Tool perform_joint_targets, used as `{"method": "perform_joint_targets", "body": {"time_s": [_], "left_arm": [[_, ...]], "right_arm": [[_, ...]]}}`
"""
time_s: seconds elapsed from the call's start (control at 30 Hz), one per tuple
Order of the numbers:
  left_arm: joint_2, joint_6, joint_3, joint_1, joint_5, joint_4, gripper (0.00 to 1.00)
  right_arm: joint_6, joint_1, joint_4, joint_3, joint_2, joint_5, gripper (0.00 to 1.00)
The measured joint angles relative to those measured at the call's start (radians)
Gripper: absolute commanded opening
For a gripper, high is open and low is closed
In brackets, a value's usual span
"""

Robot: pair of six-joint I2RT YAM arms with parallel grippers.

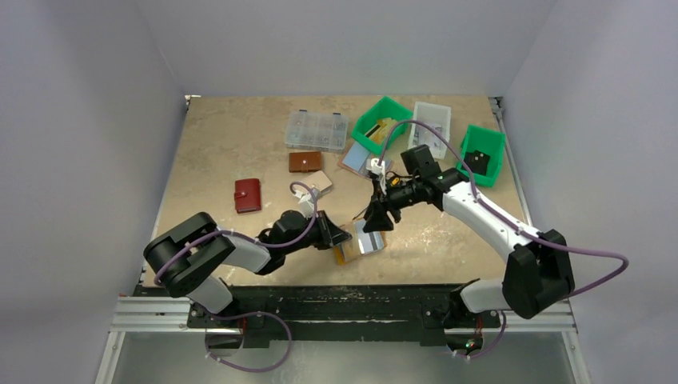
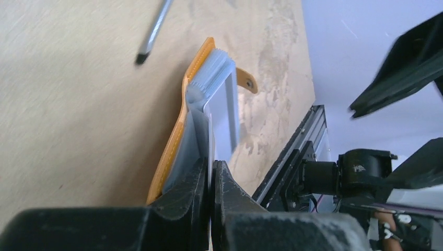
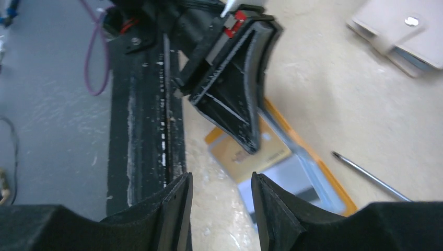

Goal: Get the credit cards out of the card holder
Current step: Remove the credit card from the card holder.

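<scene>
Top external view: task looks early. Card holder lies open on the table near the front edge, approx centre, btwn the two arms. Credit cards sit in/on it, silvery face up. No card is seen loose on the table beside it, so I judge none fully out yet and all the pulling is left to do.

Left tool is at the holder's left edge. In the left wrist view its fingers are clenched w/ no gap, pinching a thin pale edge on the holder's inside. Can't tell if that edge is a card or a slot leaf. The mustard back faces the table, and the ribbed pale-blue slots and snap tab are at the far end. One half looks lifted, but the camera tilt makes that unsure. Prob. the anchoring grip.

Right tool hangs over the holder's right half, apart from it. In the right wrist view the jaws are partly spread w/ a moderate gap, nothing btwn them and touching nothing. Below sits a silvery-blue card in the open holder, w/ the left tool over the holder's far, tan half. A thin metal rod lies on the table just right of the holder. Next, prob.: the right tool drops and nips a card's free edge.
</scene>
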Motion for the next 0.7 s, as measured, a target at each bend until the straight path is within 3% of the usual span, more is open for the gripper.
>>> {"method": "perform_joint_targets", "body": {"time_s": [0.2, 0.7], "left_arm": [[-0.054, 0.148, 0.026, 0.0, 0.037, -0.002, 0.0], [-0.187, 0.396, 0.014, 0.0, 0.121, -0.007, 0.0]], "right_arm": [[-0.077, 0.006, -0.04, -0.002, 0.081, -0.147, 0.51], [-0.077, 0.006, -0.01, -0.036, 0.119, -0.167, 0.51]]}}
